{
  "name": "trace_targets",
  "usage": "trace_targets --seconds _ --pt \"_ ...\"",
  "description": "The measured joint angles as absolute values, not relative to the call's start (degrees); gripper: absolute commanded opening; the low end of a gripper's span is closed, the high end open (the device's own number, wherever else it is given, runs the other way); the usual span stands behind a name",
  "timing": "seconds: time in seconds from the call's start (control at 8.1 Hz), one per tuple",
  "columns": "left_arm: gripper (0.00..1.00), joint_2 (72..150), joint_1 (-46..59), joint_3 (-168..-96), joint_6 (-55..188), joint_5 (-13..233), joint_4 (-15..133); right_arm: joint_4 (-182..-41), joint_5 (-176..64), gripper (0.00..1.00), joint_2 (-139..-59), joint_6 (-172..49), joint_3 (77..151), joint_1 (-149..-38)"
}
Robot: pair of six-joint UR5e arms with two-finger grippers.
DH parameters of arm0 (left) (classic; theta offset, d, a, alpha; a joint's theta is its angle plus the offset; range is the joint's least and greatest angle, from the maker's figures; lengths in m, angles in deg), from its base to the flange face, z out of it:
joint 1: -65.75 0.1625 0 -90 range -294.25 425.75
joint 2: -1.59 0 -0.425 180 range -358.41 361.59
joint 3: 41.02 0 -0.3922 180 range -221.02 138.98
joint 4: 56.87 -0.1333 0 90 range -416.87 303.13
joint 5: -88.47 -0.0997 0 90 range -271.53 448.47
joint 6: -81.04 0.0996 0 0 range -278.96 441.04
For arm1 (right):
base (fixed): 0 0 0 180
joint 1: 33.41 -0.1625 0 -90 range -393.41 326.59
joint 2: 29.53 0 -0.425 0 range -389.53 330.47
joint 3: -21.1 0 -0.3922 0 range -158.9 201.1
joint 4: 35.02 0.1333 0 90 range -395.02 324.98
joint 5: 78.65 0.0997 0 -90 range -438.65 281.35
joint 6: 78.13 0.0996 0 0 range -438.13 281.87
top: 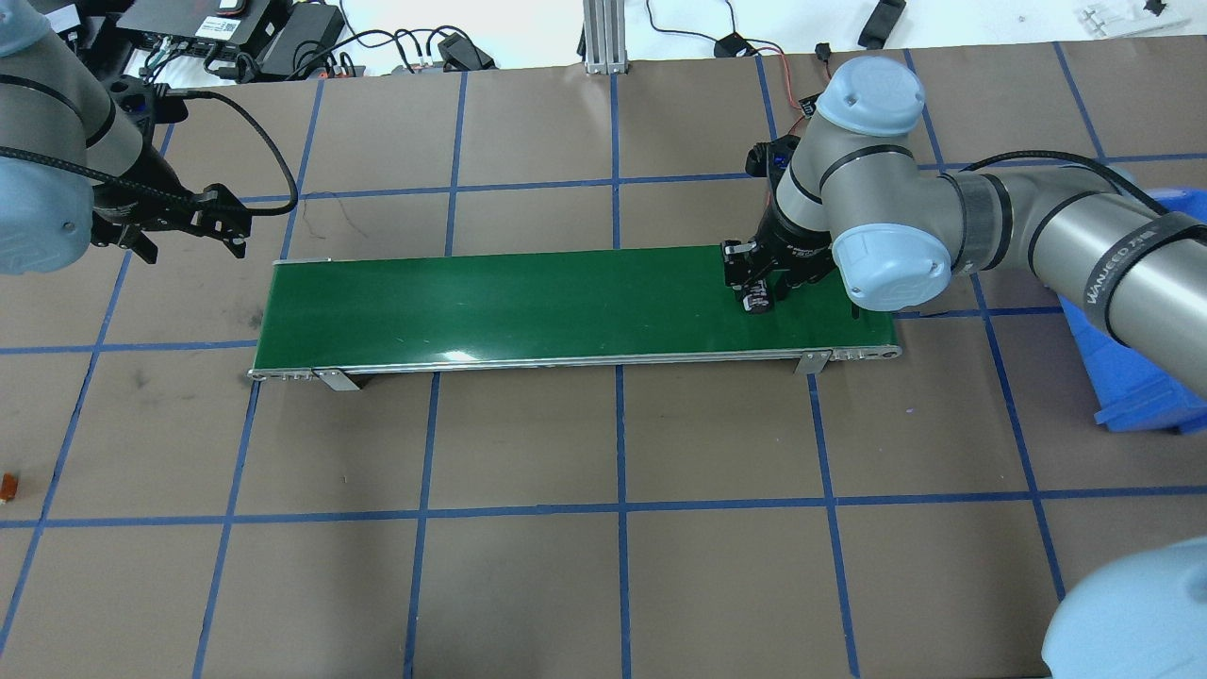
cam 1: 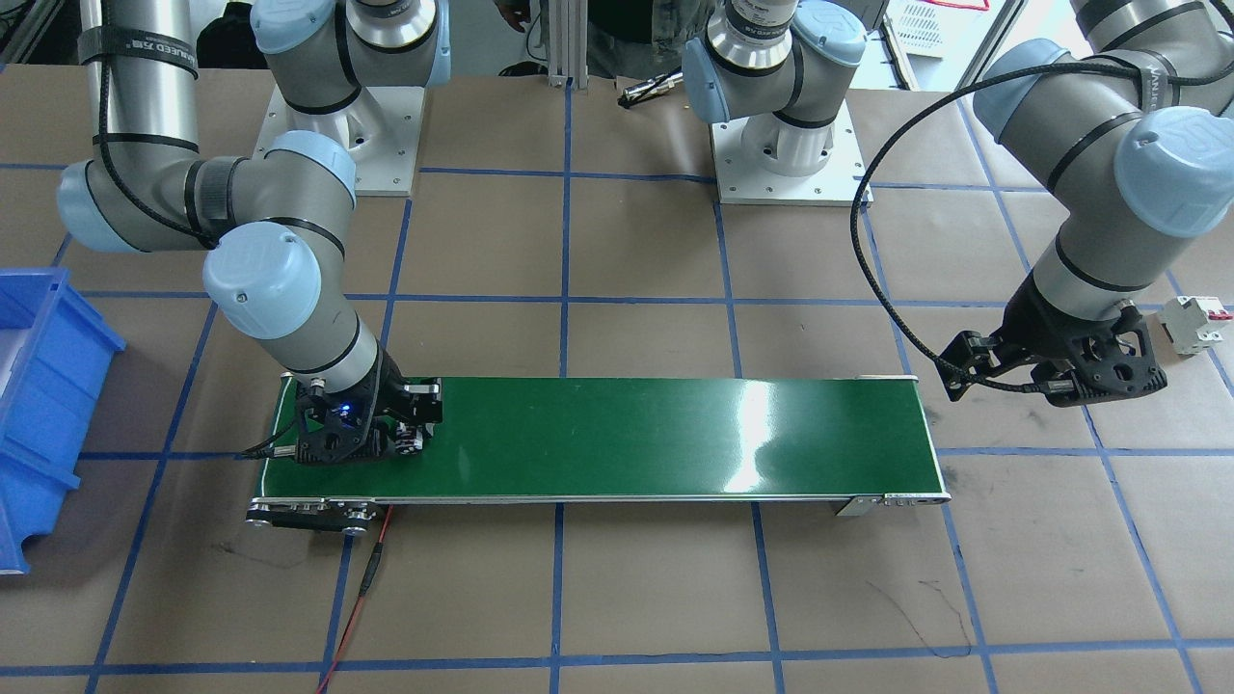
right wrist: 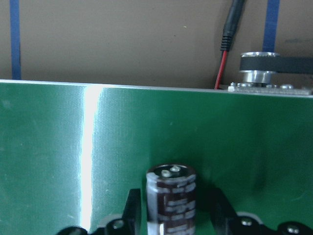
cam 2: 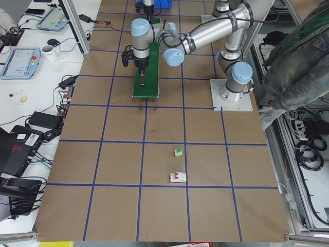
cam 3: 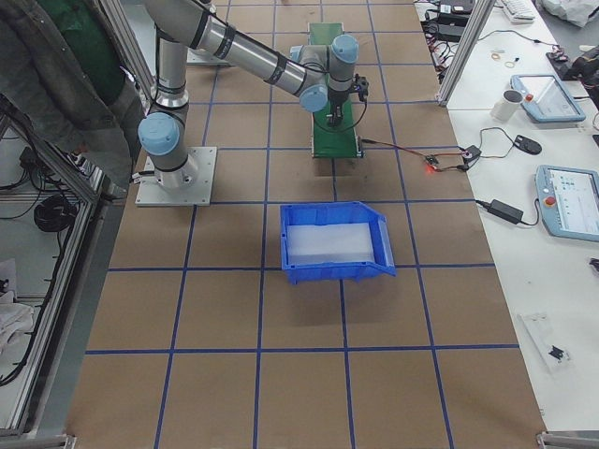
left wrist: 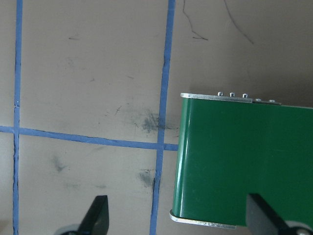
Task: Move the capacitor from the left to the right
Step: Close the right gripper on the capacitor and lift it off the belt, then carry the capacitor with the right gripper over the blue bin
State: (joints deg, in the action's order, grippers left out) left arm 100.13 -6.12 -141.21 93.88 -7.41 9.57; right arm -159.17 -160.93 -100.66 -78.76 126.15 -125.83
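Lying on its side on the green conveyor belt, near its right end and roughly midway across its width: the capacitor, dark glossy sleeve, two pale terminal studs on the end face, long axis level and so square to the fingers pointing down around it. Right gripper low over that same end of the belt, jaws closing and straddling the capacitor, one finger on either side of the sleeve. Dark gap of belt visible beside one finger; the other almost against the sleeve, touching or not hard to tell from the right wrist view. Nothing clenched, nothing lifted. Left gripper just off the belt's left end, jaws spread wide with only bare tabletop and the belt's corner between them, well apart from the capacitor. Right arm therefore the nearer by the whole length of the belt. Judged as the grasp step, with the lift-off yet to do. Next: finish closing squarely across the sleeve, behind the end face, then raise straight up, square to the axis, before carrying off past the belt's right end, probably toward the blue bin there. Worth watching: slick round sleeve resting on its side, liable to roll or twist if pushed by one finger ahead of the other.
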Motion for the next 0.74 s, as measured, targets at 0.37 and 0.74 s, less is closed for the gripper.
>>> trace_targets --seconds 0.37,0.74 --pt "1.0 100.0 -6.1 -141.2 93.9 -7.4 9.6 -156.0 -162.7 0.0 -101.8 -79.1 125.6 -125.3" --pt "1.0 99.9 -6.1 -141.2 93.9 -7.5 9.6 -146.2 -166.9 0.0 -105.5 -81.5 119.2 -121.6"
